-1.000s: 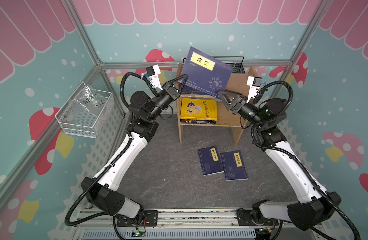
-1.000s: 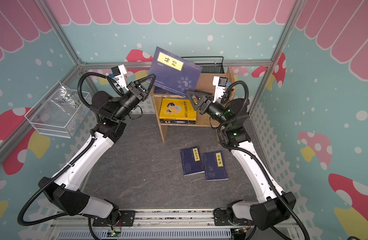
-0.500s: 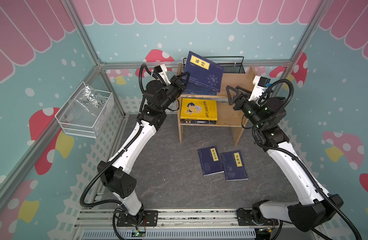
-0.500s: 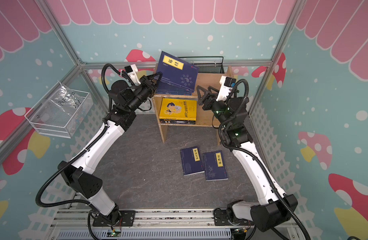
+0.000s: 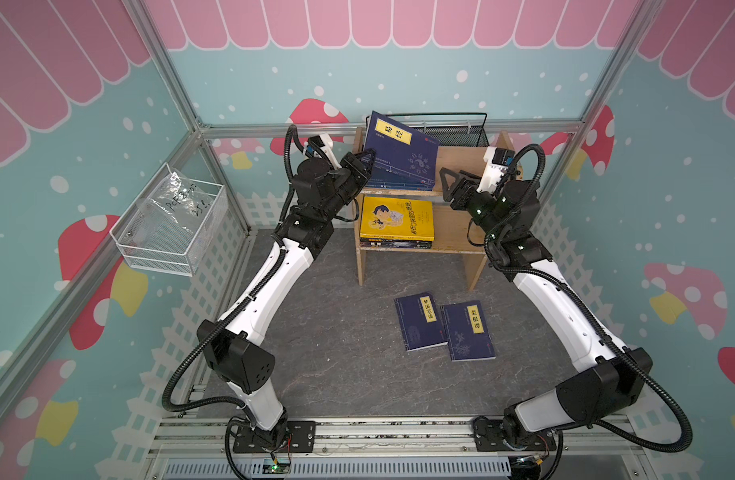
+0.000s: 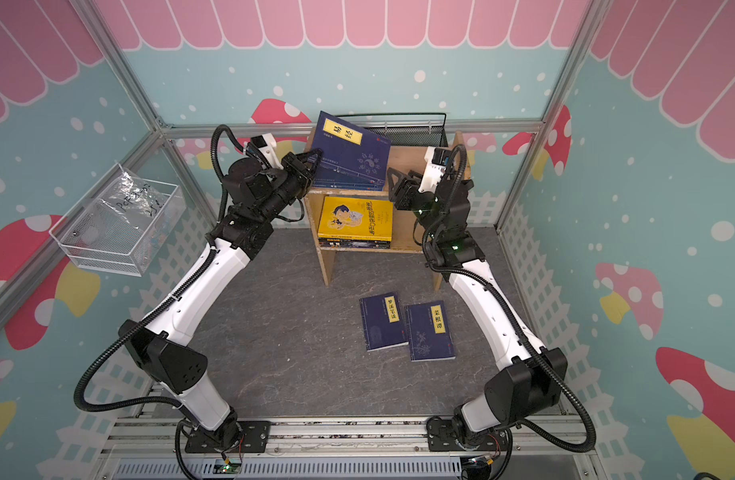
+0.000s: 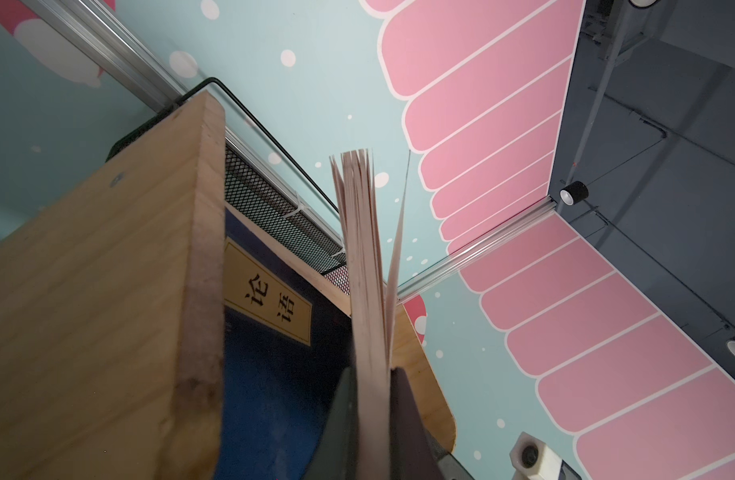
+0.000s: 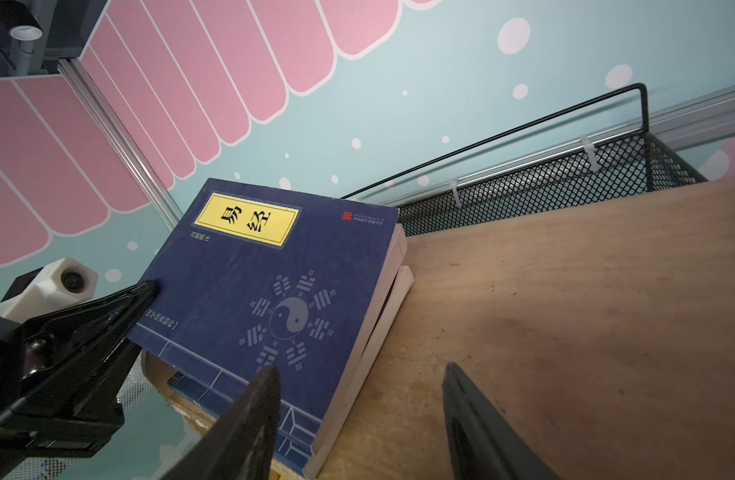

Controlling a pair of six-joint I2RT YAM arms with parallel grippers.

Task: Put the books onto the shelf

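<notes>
Light wooden two-tier shelf (image 5: 461, 158), top board bare at right, tilted navy paperback with yellow label (image 5: 399, 153) blocking its left, black mesh basket (image 5: 457, 135) walling the back, bright yellow paperback (image 5: 397, 218) filling lower tier's left, grey floor (image 5: 336, 332) open centre-left, two flat navy paperbacks (image 5: 420, 322) lower centre.

Navy book (image 5: 399, 151) tilted over shelf (image 5: 457, 156), perhaps touching; two paperbacks (image 5: 420, 322) on floor (image 5: 336, 332).

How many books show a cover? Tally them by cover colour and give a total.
Navy books: 4 (tilted book, book under it, floor pair)
Yellow book: 1
Total: 5; the dark spines beneath the yellow one are too hidden to count.
</notes>
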